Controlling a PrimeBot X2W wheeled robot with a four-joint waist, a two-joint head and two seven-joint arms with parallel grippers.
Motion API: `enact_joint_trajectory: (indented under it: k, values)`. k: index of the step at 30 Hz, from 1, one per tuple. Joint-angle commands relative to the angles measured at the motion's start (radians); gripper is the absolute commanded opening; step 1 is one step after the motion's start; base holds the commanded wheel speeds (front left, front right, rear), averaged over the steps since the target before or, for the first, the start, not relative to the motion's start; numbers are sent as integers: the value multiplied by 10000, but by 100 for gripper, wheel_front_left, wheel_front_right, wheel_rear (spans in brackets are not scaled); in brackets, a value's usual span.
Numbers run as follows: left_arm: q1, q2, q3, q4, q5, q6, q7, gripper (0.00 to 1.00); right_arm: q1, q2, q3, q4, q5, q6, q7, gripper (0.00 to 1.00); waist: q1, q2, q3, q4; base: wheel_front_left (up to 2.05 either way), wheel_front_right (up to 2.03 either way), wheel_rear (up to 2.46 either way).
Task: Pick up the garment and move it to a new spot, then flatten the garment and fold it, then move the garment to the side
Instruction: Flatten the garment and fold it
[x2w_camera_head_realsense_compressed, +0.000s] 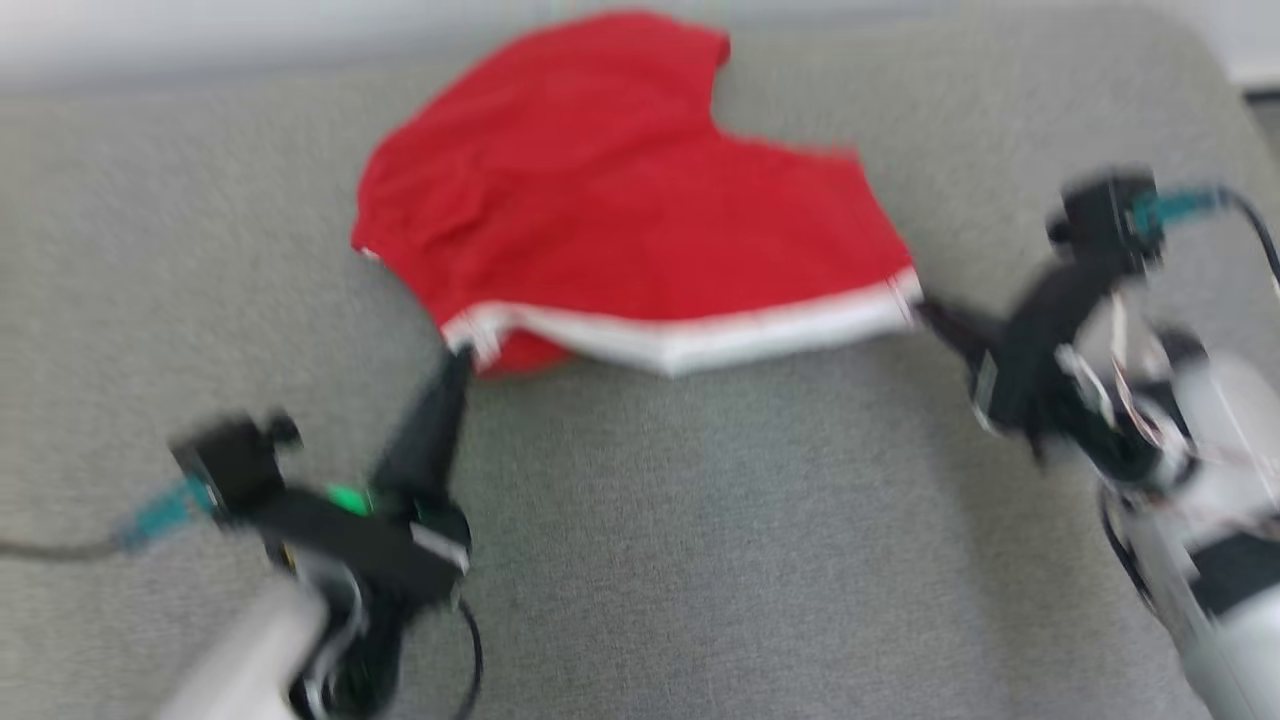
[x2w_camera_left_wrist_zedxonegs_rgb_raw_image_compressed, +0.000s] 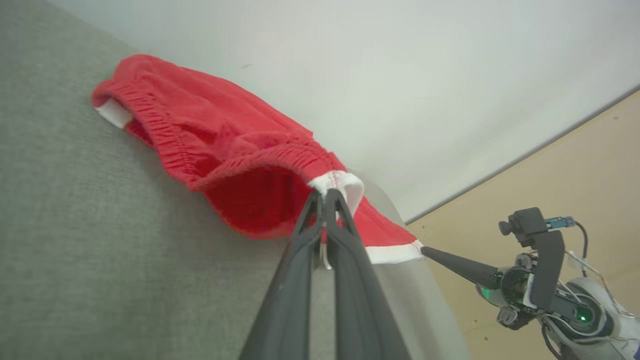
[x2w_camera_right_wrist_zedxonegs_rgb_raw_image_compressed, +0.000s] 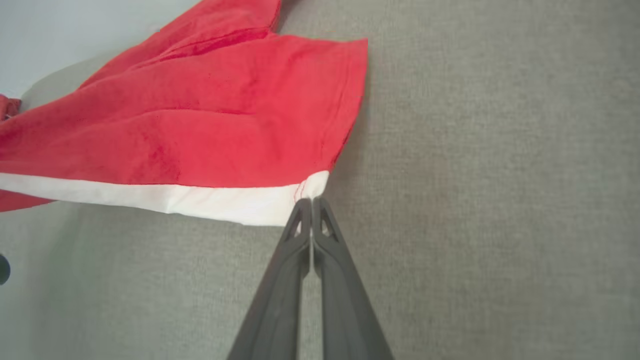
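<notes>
Red shorts with a white side stripe, the garment (x2w_camera_head_realsense_compressed: 610, 200), lie across the far middle of the grey cushion. My left gripper (x2w_camera_head_realsense_compressed: 462, 352) is shut on the near left corner of the white band, and in the left wrist view its fingertips (x2w_camera_left_wrist_zedxonegs_rgb_raw_image_compressed: 325, 196) pinch the white hem beside the elastic waist opening of the garment (x2w_camera_left_wrist_zedxonegs_rgb_raw_image_compressed: 210, 145). My right gripper (x2w_camera_head_realsense_compressed: 920, 305) is shut on the right corner of the same band; the right wrist view shows its tips (x2w_camera_right_wrist_zedxonegs_rgb_raw_image_compressed: 311, 201) closed on the white corner of the garment (x2w_camera_right_wrist_zedxonegs_rgb_raw_image_compressed: 200, 130). The white stripe hangs stretched between both grippers.
The grey fabric surface (x2w_camera_head_realsense_compressed: 700, 520) spreads wide in front of the garment. A pale wall (x2w_camera_left_wrist_zedxonegs_rgb_raw_image_compressed: 400, 75) rises behind it, and tan floor (x2w_camera_left_wrist_zedxonegs_rgb_raw_image_compressed: 575, 165) lies past the cushion's right end. The head view is blurred.
</notes>
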Motion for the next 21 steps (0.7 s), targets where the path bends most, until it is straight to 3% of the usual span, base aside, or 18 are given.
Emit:
enact_joint_trajectory:
  k: [1, 7, 14, 21]
  values:
    - [615, 93, -111, -199, -174, 12, -55, 0, 782, -292, -240, -452, -12, 35, 441, 0, 4, 1, -1430, 176, 0, 0, 0]
    - [2081, 265, -685, -723, 95, 13, -113, 0, 3085, -607, -1323, -2139, -226, 34, 2065, 0, 4, 1, -2337, 150, 0, 0, 0]
    - [3489, 554, -1295, -828, 707, 428, -151, 0, 5783, -5, -2670, -4270, -483, 35, 4069, 0, 4, 1, -3057, 112, 0, 0, 0]
    - [4460, 1358, -1799, -1264, 854, 898, 413, 0, 7943, 532, -3842, -6410, -945, 35, 5726, 0, 4, 1, -3230, 234, 0, 0, 0]
